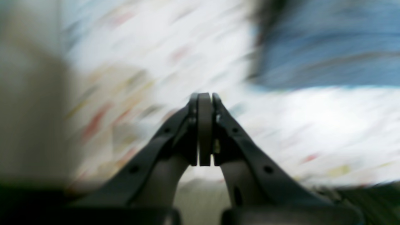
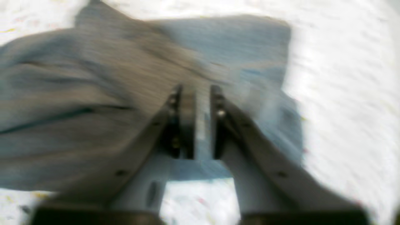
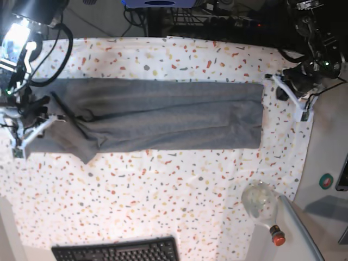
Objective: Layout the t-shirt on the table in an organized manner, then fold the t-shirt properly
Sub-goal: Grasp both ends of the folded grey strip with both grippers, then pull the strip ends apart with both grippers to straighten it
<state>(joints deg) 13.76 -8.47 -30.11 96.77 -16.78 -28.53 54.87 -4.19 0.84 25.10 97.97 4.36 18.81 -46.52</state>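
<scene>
The left gripper has its jaws pressed together, holding nothing, over the blurred table. The t-shirt lies across the left and middle.

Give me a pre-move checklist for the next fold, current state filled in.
1. T-shirt already narrowed into a long band: ok.
2. Band flat: not ok, the end under the right claw is bunched and creased.
3. Left claw shut and empty, over the table: ok.
4. Right claw closing, over the shirt: ok; whether it pinches cloth: cannot tell, the right wrist view is blurred.
5. Left claw off the shirt's far end: ok, it sits beside the edge in the base view.
6. Keyboard and glass bottle apart from the shirt: ok.
</scene>
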